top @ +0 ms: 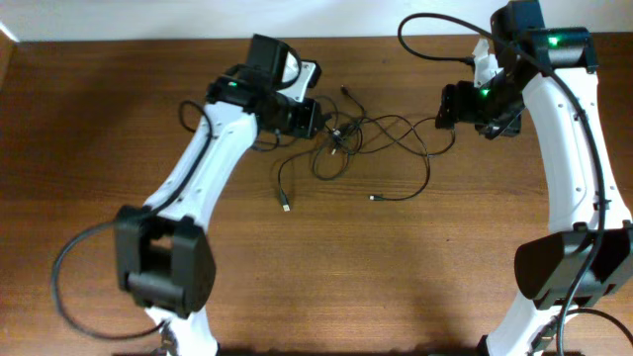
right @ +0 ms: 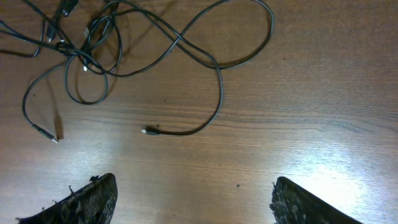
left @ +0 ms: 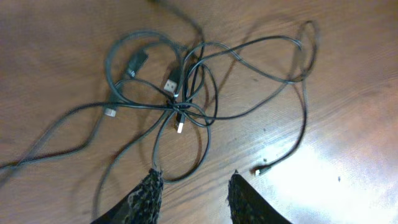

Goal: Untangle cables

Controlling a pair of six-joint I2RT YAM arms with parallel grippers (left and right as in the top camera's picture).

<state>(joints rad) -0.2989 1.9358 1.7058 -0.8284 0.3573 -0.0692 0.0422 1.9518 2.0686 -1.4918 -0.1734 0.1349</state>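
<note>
**Black cords on brown wood**

The cables (top: pixel 338 133) are black, with some plug tips silvery. The bench (top: pixel 396 267) is reddish-brown with a fine, darker grain. The left arm (top: pixel 203 163) and right arm (top: pixel 569 138) are white with black joints, each showing a small green light. The left fingers (left: pixel 146 199) and right fingers (right: pixel 93 199) are black, flecked with pale specks.

Matt black rubbery cables (left: pixel 180 109) with silvery metal tips lie on a smooth, sheeny wooden table (right: pixel 311 124).
</note>
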